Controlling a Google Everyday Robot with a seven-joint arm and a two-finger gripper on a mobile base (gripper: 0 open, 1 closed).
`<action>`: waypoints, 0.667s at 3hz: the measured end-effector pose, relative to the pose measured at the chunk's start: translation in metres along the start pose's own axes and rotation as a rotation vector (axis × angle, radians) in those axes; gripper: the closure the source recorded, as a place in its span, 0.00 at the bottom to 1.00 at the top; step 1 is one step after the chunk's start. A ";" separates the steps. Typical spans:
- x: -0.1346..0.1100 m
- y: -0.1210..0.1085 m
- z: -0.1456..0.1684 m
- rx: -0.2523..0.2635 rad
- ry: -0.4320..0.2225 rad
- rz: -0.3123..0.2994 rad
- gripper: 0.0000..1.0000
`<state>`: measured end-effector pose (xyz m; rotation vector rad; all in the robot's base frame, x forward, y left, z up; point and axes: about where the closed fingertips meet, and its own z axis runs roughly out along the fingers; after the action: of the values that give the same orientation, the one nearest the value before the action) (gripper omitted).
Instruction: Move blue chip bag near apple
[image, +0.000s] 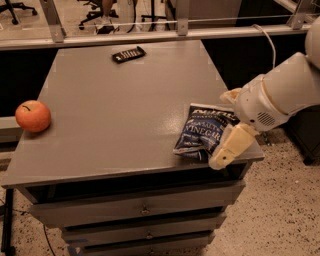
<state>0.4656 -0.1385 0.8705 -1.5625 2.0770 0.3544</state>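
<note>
Much of the robot arm (280, 95) is cut off by the right edge of the frame. Only its rounded white casing and the cream-coloured gripper (231, 145) show, in the right middle of the picture. The gripper slants down and to the left across the lower right corner of the grey table (125, 110). It is open, but I cannot tell whether it touches anything. The blue chip bag (202, 131) lies flat and crinkled on the table near that same corner, just left of the gripper, and the gripper hides the bag's right edge. White letters on the bag read "VINEGAR". The smaller line above may say "SALT", and the brand name along the top edge is too small to read. The apple (33, 116) sits at the far left edge of the table, well apart from the bag, with its short stem up. A small flat black remote-like object (128, 54) lies near the table's far edge in the upper middle of the frame, and its markings cannot be made out. Drawers (145, 207) run below the tabletop, the lowest cut off by the bottom edge. A pale cable (267, 42) curves down behind the arm at the upper right. Behind the table runs a metal rail (150, 36), and beyond it only chair legs (15, 7) and a person's legs show at the top edge.
</note>
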 end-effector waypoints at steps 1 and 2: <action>-0.007 0.002 0.033 -0.028 -0.093 0.013 0.18; -0.012 -0.001 0.044 -0.020 -0.141 -0.002 0.41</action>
<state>0.4798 -0.1072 0.8402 -1.5060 1.9703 0.4725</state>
